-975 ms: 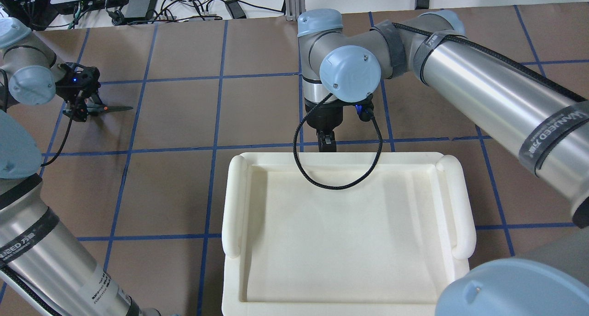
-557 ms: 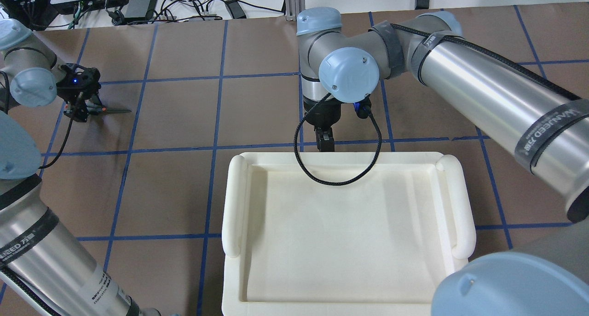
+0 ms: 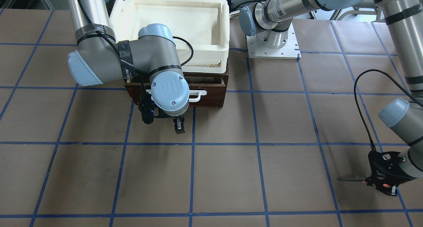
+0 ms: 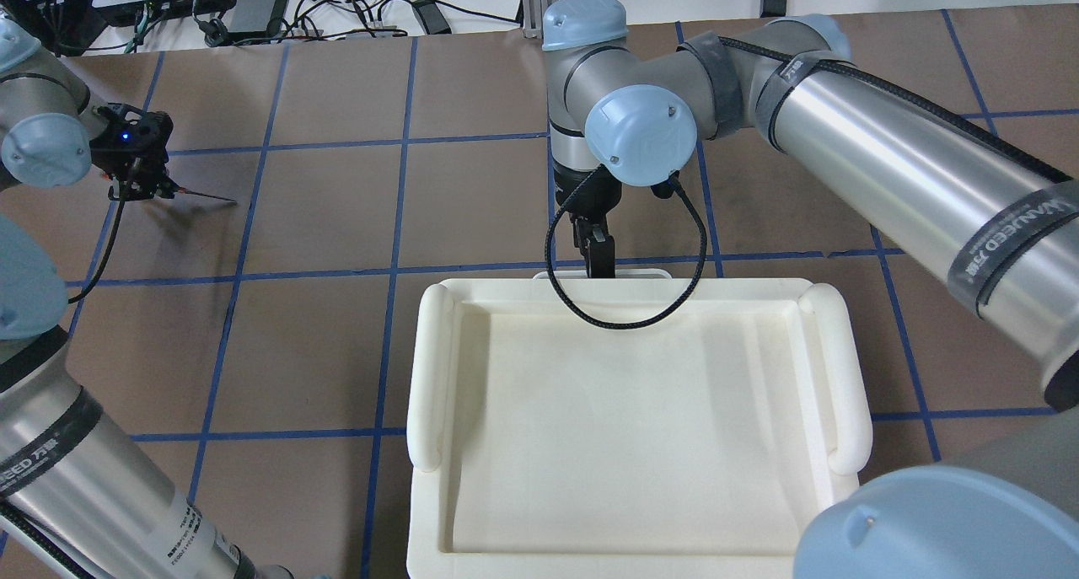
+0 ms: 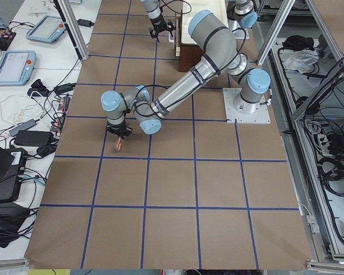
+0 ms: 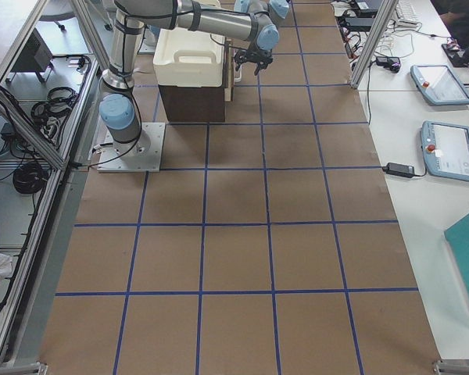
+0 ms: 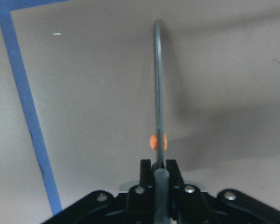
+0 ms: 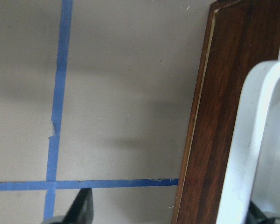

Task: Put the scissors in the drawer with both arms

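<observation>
My left gripper (image 4: 135,183) is shut on the scissors (image 4: 202,196) at the far left of the table and holds them by the handles, blades pointing right. The left wrist view shows the scissors (image 7: 157,93) edge-on, above the brown table. The gripper also shows in the front view (image 3: 383,182). My right gripper (image 4: 597,254) is open, pointing down in front of the dark-brown drawer (image 3: 211,90). Its white bar handle (image 8: 252,140) lies close by one finger; I cannot tell if they touch. The drawer's inside is hidden.
A white foam tray (image 4: 430,377) sits on top of the drawer cabinet and covers it from above. The left arm's base plate (image 3: 272,47) stands beside the cabinet. Blue tape lines cross the brown table.
My left gripper has closed further on the scissors, which now show edge-on. My right wrist has shifted away from the tray, and the white handle now shows past the tray's rim.
</observation>
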Robot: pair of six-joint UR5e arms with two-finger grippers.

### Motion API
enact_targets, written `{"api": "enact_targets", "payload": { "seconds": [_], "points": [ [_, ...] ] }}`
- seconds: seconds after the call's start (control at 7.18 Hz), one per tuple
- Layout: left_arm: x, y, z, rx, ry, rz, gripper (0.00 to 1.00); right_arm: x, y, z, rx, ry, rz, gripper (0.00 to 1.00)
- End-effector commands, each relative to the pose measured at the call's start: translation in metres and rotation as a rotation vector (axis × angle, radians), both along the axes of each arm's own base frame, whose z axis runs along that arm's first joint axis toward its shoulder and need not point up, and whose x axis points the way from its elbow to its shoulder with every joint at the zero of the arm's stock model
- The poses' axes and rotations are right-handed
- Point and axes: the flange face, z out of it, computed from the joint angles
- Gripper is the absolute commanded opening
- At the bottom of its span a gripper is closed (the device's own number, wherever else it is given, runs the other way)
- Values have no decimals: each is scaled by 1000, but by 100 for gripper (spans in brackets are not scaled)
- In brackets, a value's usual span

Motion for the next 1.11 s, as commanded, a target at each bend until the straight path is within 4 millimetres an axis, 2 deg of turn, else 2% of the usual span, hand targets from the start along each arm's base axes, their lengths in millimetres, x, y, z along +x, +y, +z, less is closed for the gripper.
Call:
{"api": "enact_targets", "payload": {
  "seconds": [0.0,0.28,0.56,0.84,0.97],
  "points": [
    [-11,3,30,-20,-8,-9,12,-1,-12,8,-33,-20,27,100],
    [-16,8,36,-22,-7,0,12,-3,-19,14,-48,-33,54,100],
    [-13,9,25,-16,1,-7,12,-6,-27,15,-65,-47,80,100],
    [-22,8,44,-38,-8,-4,11,-3,-43,16,-80,-51,80,100],
    [-37,7,50,-38,-8,-8,11,-3,-46,16,-83,-52,79,100]
  ]
}}
